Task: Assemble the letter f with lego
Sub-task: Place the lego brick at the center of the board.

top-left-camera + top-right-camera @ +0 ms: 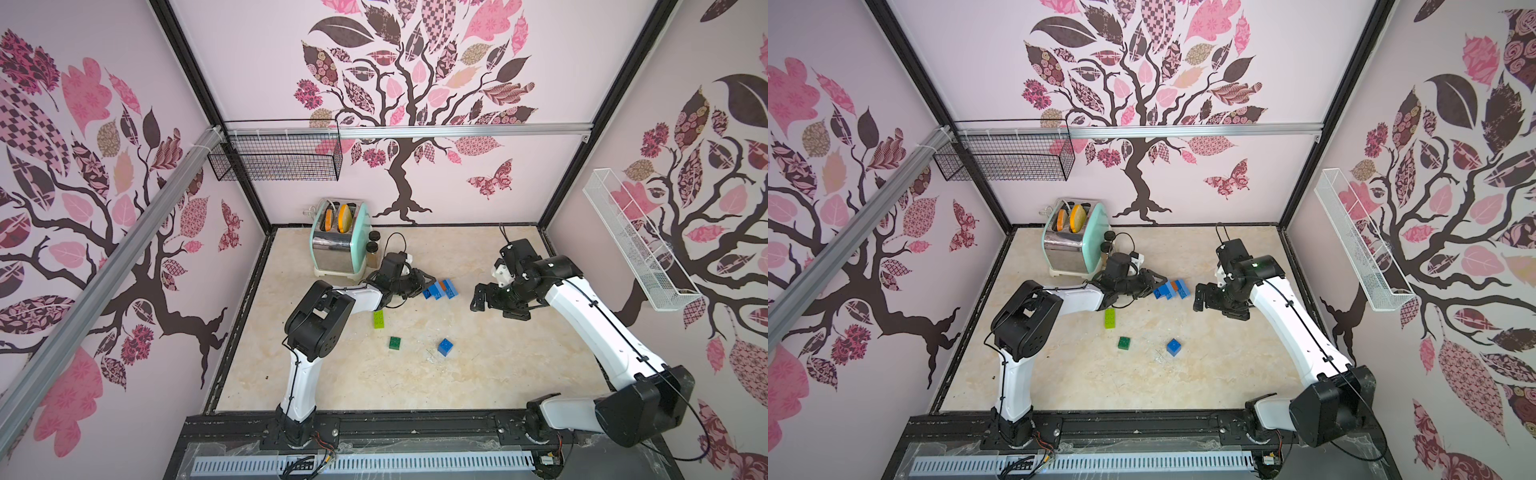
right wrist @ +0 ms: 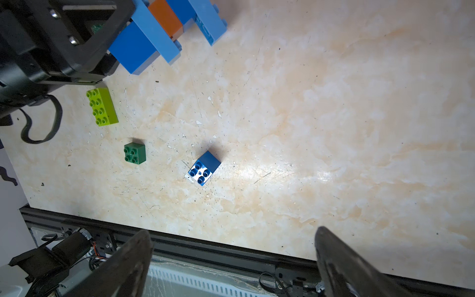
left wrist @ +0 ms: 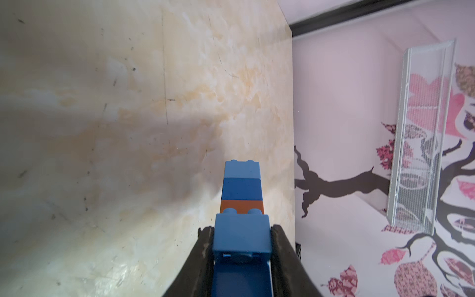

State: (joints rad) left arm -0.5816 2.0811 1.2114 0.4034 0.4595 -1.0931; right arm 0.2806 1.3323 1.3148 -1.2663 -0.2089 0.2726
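Blue, light-blue and orange lego bricks, joined in one piece, are clamped at one end by the left fingers near the middle of the tabletop; lime brick, green brick and blue brick lie loose nearer the front; right fingers spread wide, empty

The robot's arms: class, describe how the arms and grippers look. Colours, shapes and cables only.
The left arm and right arm have smooth white link shells and bulky black joint housings. A thin black cable is clipped along each white link. The left gripper and right gripper are black, each with two tapering fingers, scuffed on the inner faces.
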